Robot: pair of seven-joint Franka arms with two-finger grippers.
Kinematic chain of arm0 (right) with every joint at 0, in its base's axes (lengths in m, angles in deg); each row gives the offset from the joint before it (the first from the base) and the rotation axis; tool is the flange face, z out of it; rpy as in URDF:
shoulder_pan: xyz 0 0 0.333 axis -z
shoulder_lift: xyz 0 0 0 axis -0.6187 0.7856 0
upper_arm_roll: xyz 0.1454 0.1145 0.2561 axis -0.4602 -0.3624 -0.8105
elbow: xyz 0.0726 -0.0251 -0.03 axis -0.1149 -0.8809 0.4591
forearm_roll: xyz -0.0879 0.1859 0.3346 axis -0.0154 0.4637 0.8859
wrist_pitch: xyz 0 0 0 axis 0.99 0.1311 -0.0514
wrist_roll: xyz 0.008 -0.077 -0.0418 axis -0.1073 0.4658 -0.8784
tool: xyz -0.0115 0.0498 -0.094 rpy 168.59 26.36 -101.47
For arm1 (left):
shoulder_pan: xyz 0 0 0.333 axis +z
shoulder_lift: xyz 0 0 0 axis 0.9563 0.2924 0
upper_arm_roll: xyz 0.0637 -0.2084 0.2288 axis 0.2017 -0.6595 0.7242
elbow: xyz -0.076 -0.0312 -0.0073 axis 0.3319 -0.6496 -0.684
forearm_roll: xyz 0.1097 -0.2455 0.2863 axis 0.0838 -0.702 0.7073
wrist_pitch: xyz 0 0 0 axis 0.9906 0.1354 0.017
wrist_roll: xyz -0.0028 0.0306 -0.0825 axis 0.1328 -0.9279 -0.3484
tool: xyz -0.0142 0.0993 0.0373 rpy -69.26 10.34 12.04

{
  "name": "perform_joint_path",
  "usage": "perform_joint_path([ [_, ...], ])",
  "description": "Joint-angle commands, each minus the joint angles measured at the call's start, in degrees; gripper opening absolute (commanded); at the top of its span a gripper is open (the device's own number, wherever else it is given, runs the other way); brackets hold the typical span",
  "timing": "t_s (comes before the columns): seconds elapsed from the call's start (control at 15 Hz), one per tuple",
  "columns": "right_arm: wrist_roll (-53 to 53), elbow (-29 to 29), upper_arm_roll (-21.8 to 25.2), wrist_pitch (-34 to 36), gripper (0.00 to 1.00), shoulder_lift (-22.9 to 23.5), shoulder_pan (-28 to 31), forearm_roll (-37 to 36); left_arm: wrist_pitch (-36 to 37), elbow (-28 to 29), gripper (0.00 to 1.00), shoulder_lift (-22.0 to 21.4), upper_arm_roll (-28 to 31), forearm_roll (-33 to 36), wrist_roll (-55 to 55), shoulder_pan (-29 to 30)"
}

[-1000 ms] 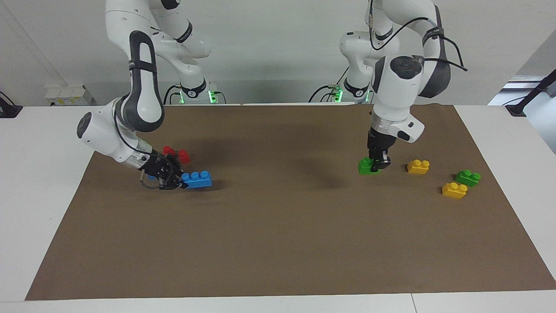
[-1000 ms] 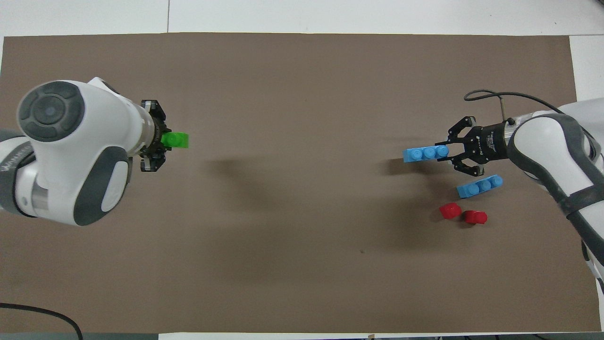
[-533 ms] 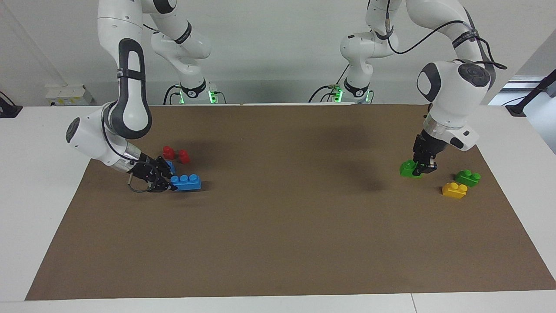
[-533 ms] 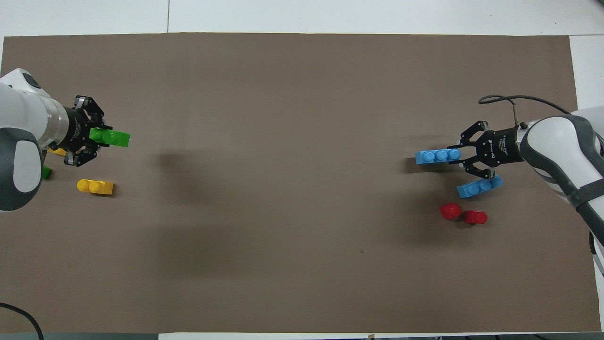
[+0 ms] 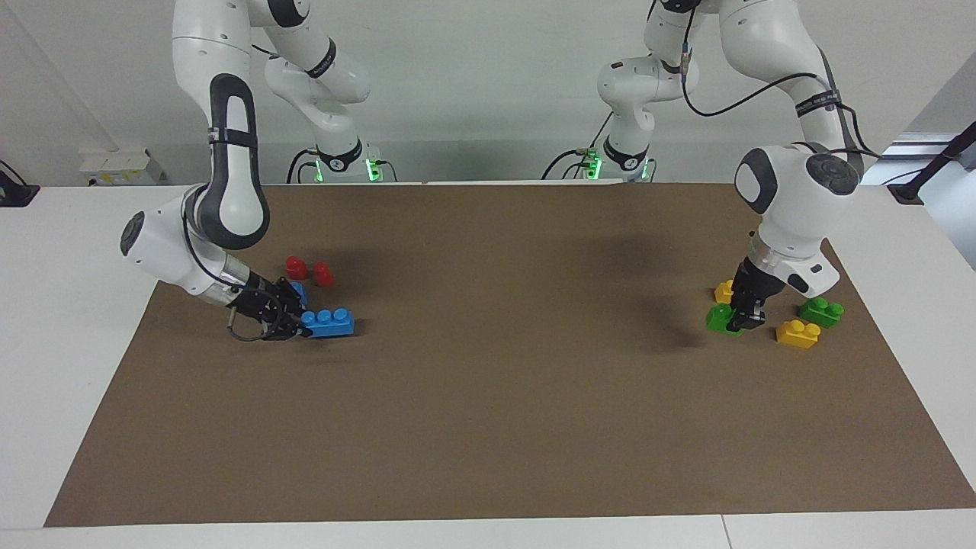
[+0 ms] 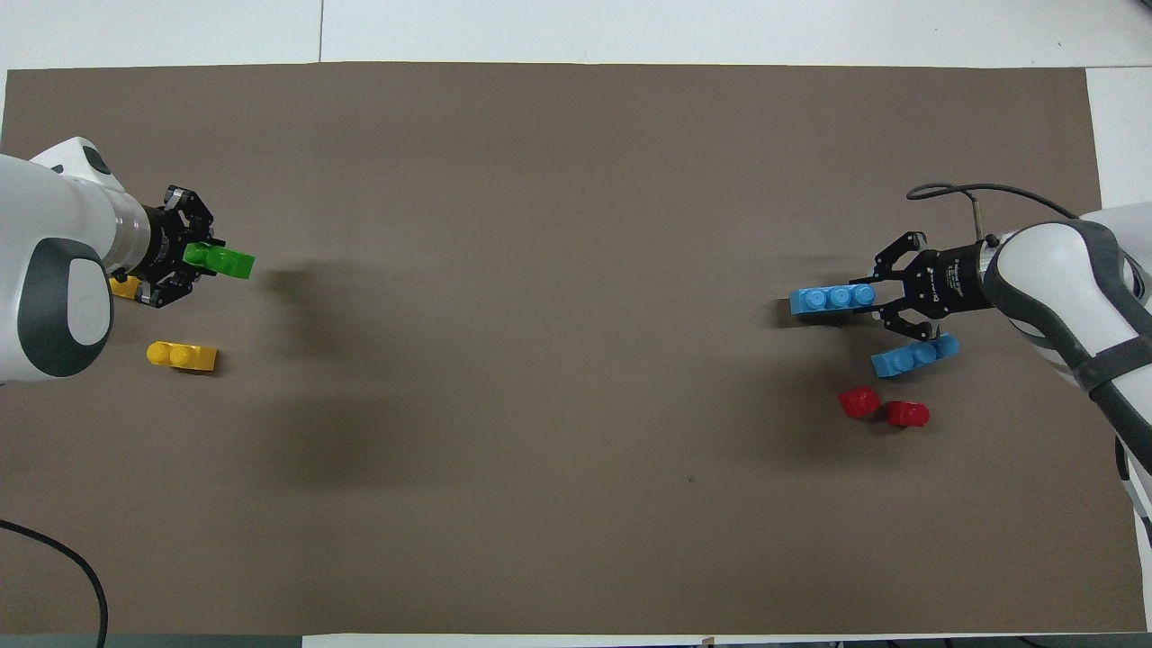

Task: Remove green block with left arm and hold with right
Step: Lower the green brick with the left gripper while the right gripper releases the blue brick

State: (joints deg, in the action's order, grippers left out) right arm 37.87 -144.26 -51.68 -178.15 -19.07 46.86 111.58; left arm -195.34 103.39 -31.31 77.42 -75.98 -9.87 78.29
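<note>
My left gripper (image 5: pixel 743 319) is shut on a small bright green block (image 5: pixel 719 318) with two studs. It holds the block above the brown mat (image 5: pixel 488 427), near the left arm's end, between two yellow bricks. In the overhead view the green block (image 6: pixel 221 262) sticks out of the left gripper (image 6: pixel 193 259). My right gripper (image 5: pixel 293 324) is shut on one end of a blue three-stud brick (image 5: pixel 329 322), low at the mat near the right arm's end. Both also show in the overhead view: the right gripper (image 6: pixel 877 297) and the blue brick (image 6: pixel 832 299).
A second green block (image 5: pixel 821 312) and two yellow bricks (image 5: pixel 797 333) (image 5: pixel 724 291) lie around the left gripper. A second blue brick (image 6: pixel 914 355) and two red pieces (image 6: pixel 859 401) (image 6: pixel 907 414) lie beside the right gripper.
My left gripper carried the green block toward the left arm's end of the table and lowered it toward the yellow bricks. My right gripper drew the blue brick slightly toward its own end.
</note>
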Motion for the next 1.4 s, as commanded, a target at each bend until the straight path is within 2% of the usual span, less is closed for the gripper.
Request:
perform_joint_path([
  [0.0, -1.51, -0.86, -0.81, -0.72, 0.23, -0.26, 0.95, -1.07, -3.92, 0.37, 0.00, 2.82, -0.55, -0.94, -3.44, 0.95],
  [0.07, -1.60, -0.86, -0.81, -0.73, 0.26, -0.26, 0.95, -1.07, -5.32, 0.45, 0.00, 4.31, -0.46, -0.85, -3.62, 0.86],
  [0.13, -1.60, -0.86, -0.81, -0.73, 0.40, -0.26, 0.95, -1.07, -6.64, 0.45, 0.00, 5.45, -0.46, -0.85, -3.62, 0.77],
  [0.2, -1.60, -0.86, -0.81, -0.73, 0.61, -0.26, 0.95, -1.07, -7.61, 0.45, 0.00, 6.25, -0.46, -0.85, -3.71, 0.69],
  [0.27, -1.60, -0.86, -0.81, -0.81, 0.73, -0.26, 0.95, -1.07, -8.06, 0.45, 0.00, 6.78, -0.46, -0.85, -3.71, 0.69],
  [0.73, -1.08, 0.37, -0.81, 1.37, 0.83, -0.87, 1.12, -1.07, -8.24, -0.07, 0.00, 8.10, -0.46, -0.50, -4.67, 1.04],
  [0.8, -0.90, 1.41, -0.72, 3.21, 0.87, -1.49, 1.12, -1.07, -8.24, -0.16, 0.00, 8.10, -0.46, -0.50, -5.37, 1.12],
  [0.87, -0.73, 2.56, -0.64, 5.40, 0.97, -2.28, 1.04, -1.33, -8.24, -0.16, 0.00, 8.10, -0.46, -0.50, -5.99, 1.13],
  [0.93, -0.55, 3.35, -0.64, 7.34, 1.00, -3.50, 1.04, -2.38, -8.32, -0.16, 0.11, 8.10, -0.46, -0.50, -5.99, 1.04],
  [1.0, -0.64, 3.97, -0.64, 8.75, 1.00, -5.08, 0.86, -4.65, -8.24, -0.25, 0.63, 8.10, -0.46, -0.50, -5.99, 1.04],
  [1.07, -0.81, 4.15, -0.72, 10.42, 1.00, -7.01, 0.42, -6.77, -8.06, -0.25, 1.00, 8.10, -0.46, -0.50, -6.08, 1.04],
  [1.33, -3.87, 6.60, -1.16, 18.93, 1.00, -13.26, -0.37, -13.53, -7.01, -1.39, 1.00, 7.84, -0.46, -0.50, -6.17, 1.04],
])
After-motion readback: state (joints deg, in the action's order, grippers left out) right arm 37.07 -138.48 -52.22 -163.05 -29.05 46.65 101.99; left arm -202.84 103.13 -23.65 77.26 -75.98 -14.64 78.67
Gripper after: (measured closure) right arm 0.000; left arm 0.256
